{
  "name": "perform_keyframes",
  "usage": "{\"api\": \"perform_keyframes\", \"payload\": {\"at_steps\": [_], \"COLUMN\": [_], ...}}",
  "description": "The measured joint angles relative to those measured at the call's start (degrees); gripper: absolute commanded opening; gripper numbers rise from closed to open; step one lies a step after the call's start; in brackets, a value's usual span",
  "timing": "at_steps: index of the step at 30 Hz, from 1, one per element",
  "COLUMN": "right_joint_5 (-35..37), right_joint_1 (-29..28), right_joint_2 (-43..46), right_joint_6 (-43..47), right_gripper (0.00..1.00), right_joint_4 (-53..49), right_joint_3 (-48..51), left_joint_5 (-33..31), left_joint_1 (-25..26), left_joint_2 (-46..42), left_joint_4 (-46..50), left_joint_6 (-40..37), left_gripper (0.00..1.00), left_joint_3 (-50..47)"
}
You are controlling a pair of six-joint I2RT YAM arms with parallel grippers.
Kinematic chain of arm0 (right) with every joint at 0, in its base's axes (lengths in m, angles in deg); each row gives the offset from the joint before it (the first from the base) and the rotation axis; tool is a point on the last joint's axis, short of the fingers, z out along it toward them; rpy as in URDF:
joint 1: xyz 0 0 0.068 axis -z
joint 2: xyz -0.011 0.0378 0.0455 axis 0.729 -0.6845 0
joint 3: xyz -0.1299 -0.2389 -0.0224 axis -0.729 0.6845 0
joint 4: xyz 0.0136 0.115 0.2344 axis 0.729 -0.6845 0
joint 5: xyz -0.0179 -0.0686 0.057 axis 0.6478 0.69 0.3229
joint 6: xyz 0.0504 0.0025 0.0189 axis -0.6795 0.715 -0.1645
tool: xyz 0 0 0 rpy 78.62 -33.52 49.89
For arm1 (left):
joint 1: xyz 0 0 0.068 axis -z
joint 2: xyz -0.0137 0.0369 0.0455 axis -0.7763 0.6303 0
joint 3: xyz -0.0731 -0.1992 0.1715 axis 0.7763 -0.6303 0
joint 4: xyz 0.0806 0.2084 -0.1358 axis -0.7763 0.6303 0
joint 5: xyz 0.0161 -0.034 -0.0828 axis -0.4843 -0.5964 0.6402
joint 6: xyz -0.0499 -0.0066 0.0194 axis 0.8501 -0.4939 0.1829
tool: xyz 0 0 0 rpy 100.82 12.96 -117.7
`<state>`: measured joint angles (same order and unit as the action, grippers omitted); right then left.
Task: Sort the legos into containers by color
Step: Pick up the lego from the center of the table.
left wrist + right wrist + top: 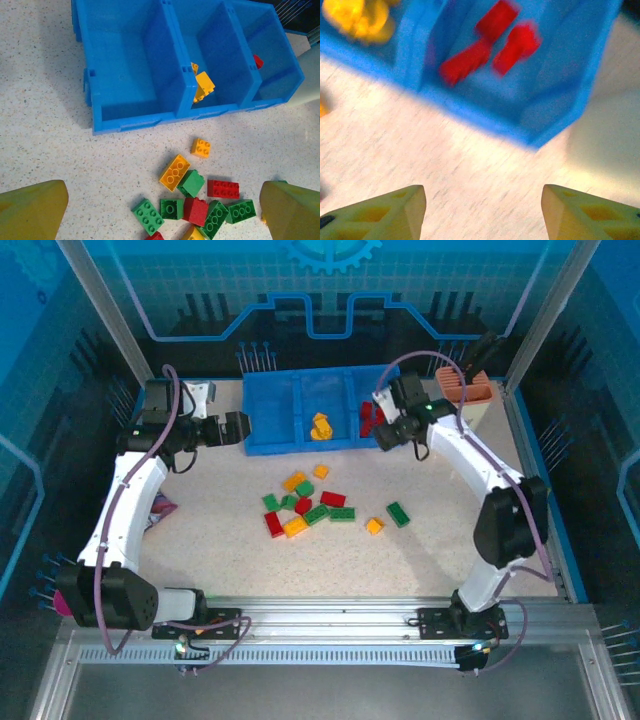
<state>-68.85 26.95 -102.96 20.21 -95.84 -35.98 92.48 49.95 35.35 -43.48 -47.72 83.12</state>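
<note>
Smooth, glossy blue plastic tray (130, 122), shiny hard plastic legos (174, 172) with studded tops, matt speckled stone-look table (45, 135), brushed metal rail (330, 625) along the near edge

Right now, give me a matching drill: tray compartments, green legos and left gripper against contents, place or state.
Column 1
1. middle compartment
2. right compartment
3. green legos
4. left gripper

Column 2
A. open, holding nothing
B. holds red legos
C. loose on the table
D. holds yellow legos

Pairs: 1-D, 2-B, 3-C, 4-A
</note>
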Motion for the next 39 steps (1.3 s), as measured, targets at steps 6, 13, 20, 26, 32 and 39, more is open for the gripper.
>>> {"api": "perform_keyframes", "payload": {"at_steps": [6, 13, 20, 26, 32, 39], "right_joint_5": [-7.3, -11.37, -11.28, -8.57, -4.83, -4.46], "right_joint_1": [-5.51, -11.41, -14.14, -14.73, -14.91, -15.82], "right_joint_2": [6.25, 8.44, 7.78, 3.04, 0.85, -2.19], "right_joint_6": [-14.01, -24.02, -25.88, -24.5, -21.99, -20.41], "right_gripper": [0.65, 0.65, 0.65, 0.65, 0.63, 0.6], "right_joint_4": [-5.35, -6.01, -6.03, -6.08, -6.64, -5.75], "right_joint_3": [14.82, 23.54, 24.37, 21.57, 21.09, 21.09], "left_joint_5": [0.22, 0.59, 0.59, 0.55, 0.55, 0.52], "left_joint_1": [0.0, 0.0, 0.0, 0.0, 0.0, 0.0], "left_joint_2": [0.0, 0.0, 0.0, 0.0, 0.0, 0.0], "left_joint_4": [-0.02, -0.04, -0.02, 0.02, 0.04, 0.04], "left_joint_6": [0.02, 0.24, 0.92, 1.09, 1.11, 1.14], "left_gripper": [0.99, 0.99, 0.99, 1.0, 0.99, 0.99], "left_joint_3": [0.02, 0.0, 0.0, 0.0, 0.0, 0.0]}}
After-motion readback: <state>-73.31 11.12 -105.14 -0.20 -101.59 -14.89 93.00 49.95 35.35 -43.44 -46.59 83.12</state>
